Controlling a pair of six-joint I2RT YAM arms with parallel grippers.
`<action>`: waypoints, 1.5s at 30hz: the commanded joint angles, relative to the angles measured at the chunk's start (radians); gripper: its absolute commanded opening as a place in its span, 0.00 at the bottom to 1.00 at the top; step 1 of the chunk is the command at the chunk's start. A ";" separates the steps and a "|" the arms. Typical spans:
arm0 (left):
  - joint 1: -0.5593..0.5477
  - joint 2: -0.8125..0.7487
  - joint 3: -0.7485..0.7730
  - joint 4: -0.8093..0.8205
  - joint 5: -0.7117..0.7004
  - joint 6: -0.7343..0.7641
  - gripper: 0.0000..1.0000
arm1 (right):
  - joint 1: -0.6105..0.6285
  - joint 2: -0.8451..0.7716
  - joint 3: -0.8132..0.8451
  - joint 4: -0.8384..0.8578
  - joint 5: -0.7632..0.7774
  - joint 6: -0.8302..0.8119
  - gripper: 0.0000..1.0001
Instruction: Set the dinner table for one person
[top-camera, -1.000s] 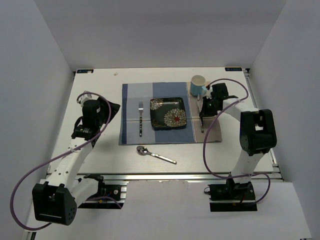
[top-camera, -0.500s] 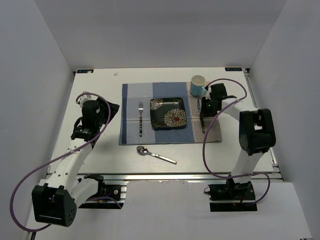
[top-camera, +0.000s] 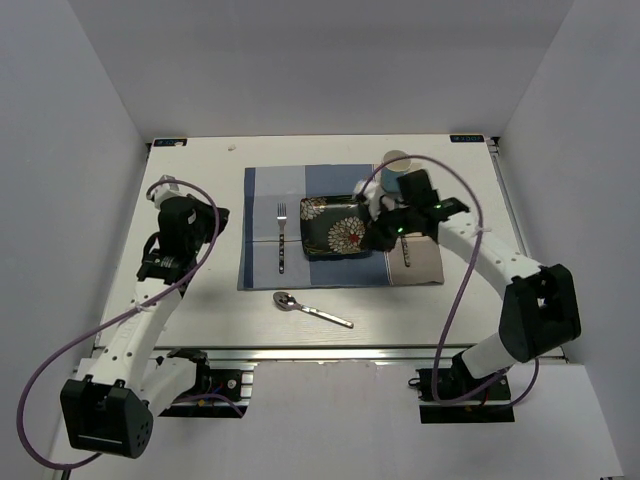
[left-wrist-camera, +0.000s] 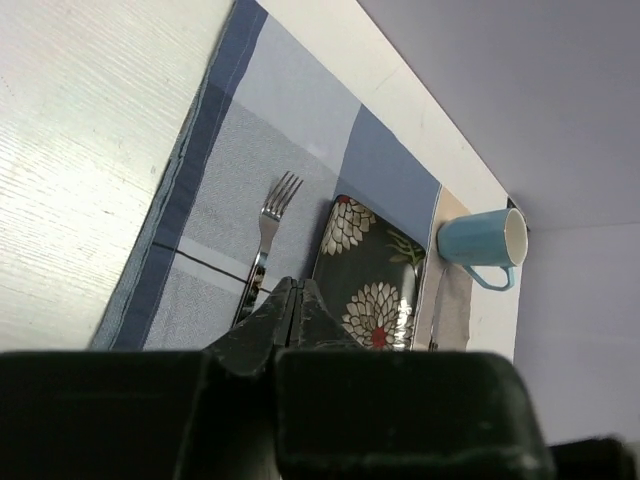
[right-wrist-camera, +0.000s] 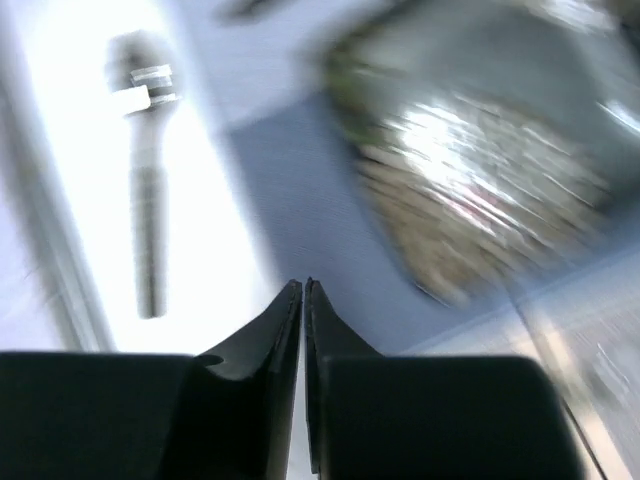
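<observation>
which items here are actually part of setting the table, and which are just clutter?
Job: dinner table, placemat, fork, plate, mug, spoon, dark-handled utensil right of the plate (likely a knife).
Lying about: white fleck near the table's far edge.

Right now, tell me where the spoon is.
In the top view the spoon lies on the bare dinner table, just off the placemat's near edge, nearer the arm bases than the fork and plate.
</observation>
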 joint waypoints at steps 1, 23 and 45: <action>0.008 -0.036 0.040 0.002 0.012 0.026 0.08 | 0.139 -0.010 -0.049 -0.082 -0.084 -0.175 0.16; 0.008 -0.242 0.029 -0.206 -0.039 0.009 0.50 | 0.638 0.341 0.064 0.078 0.447 0.128 0.50; 0.008 -0.270 0.017 -0.212 -0.057 0.001 0.50 | 0.681 0.312 -0.037 0.075 0.481 0.074 0.00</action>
